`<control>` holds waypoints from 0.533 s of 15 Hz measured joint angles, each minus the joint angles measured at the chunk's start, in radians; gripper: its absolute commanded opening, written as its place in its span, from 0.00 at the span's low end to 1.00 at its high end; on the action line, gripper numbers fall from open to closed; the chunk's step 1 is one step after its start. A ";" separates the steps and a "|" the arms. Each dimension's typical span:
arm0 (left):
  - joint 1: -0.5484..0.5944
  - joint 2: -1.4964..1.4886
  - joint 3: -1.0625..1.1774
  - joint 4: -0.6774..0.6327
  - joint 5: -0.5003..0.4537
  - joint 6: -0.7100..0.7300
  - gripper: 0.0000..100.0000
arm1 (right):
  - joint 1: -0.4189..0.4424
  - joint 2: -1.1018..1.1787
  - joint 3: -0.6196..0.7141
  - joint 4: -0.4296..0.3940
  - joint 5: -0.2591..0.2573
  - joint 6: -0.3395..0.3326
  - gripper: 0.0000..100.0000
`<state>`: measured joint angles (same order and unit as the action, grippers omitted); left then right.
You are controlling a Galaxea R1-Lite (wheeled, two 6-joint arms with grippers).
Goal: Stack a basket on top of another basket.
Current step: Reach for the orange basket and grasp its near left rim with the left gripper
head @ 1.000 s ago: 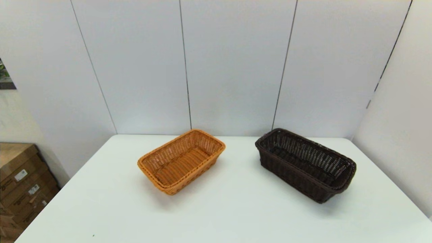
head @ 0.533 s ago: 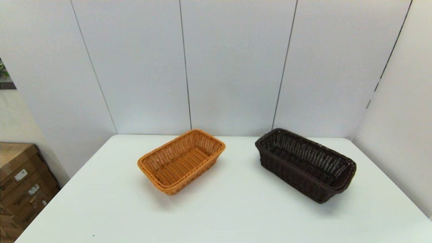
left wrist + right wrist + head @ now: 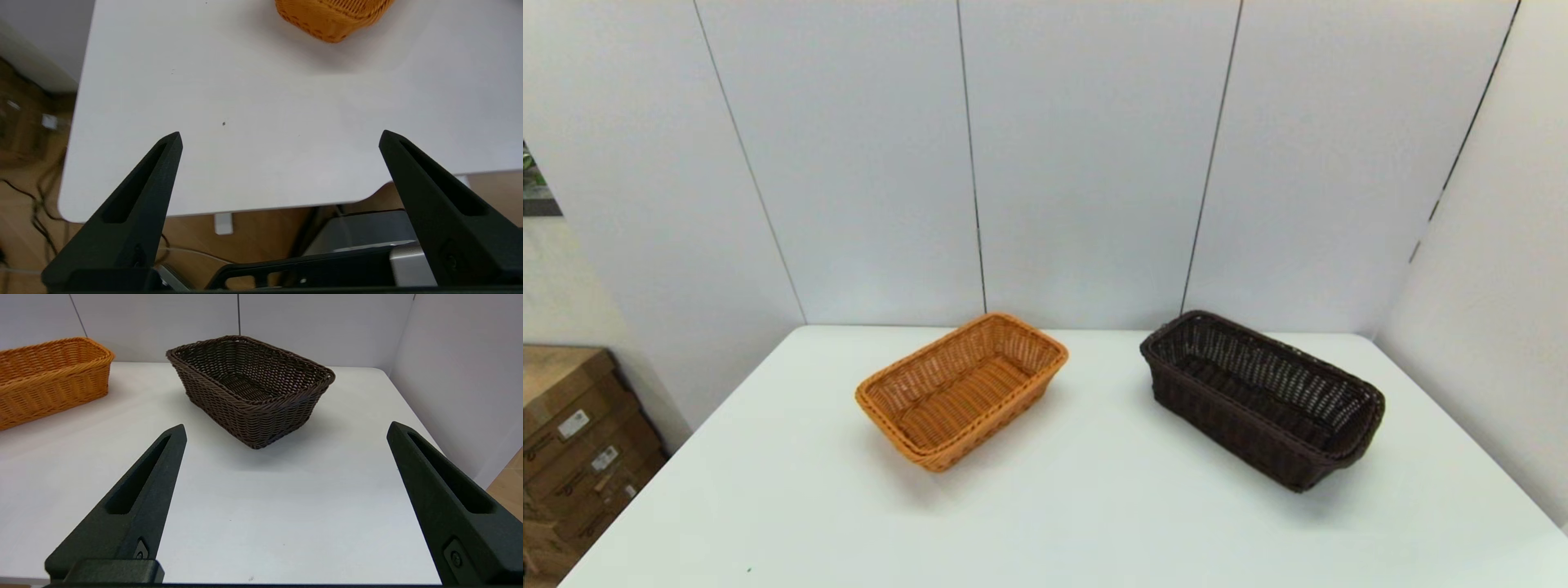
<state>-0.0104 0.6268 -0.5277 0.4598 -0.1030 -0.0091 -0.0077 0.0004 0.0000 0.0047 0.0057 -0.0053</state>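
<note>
The dark brown basket (image 3: 1262,398) rests on the white table (image 3: 1078,514) at the right; the right wrist view shows the basket (image 3: 251,386) empty. The orange-tan basket (image 3: 962,389) sits to its left, a gap of bare table between them, also empty. Neither arm shows in the head view. My right gripper (image 3: 286,430) hovers open over the table's near part, well short of the dark basket, nothing between its fingers. My left gripper (image 3: 280,136) is open over the table's near left edge, with a corner of the orange-tan basket (image 3: 331,18) farther off.
White wall panels close the table at the back and right (image 3: 1478,327). Cardboard boxes (image 3: 572,457) stand on the floor beyond the table's left edge. Wooden floor, cables and part of the robot's base (image 3: 351,245) show below the near edge.
</note>
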 measured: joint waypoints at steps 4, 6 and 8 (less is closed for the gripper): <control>0.000 0.286 -0.159 -0.001 -0.012 -0.193 1.00 | 0.000 0.000 0.000 0.000 0.000 0.000 1.00; 0.000 0.431 -0.232 -0.010 -0.013 -0.290 1.00 | 0.000 0.000 0.000 0.000 0.000 0.000 1.00; 0.000 0.567 -0.304 -0.017 -0.012 -0.392 1.00 | 0.000 0.000 0.000 0.000 0.000 0.000 1.00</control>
<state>-0.0109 1.1940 -0.8321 0.4430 -0.1153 -0.4011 -0.0077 0.0004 0.0000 0.0047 0.0053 -0.0057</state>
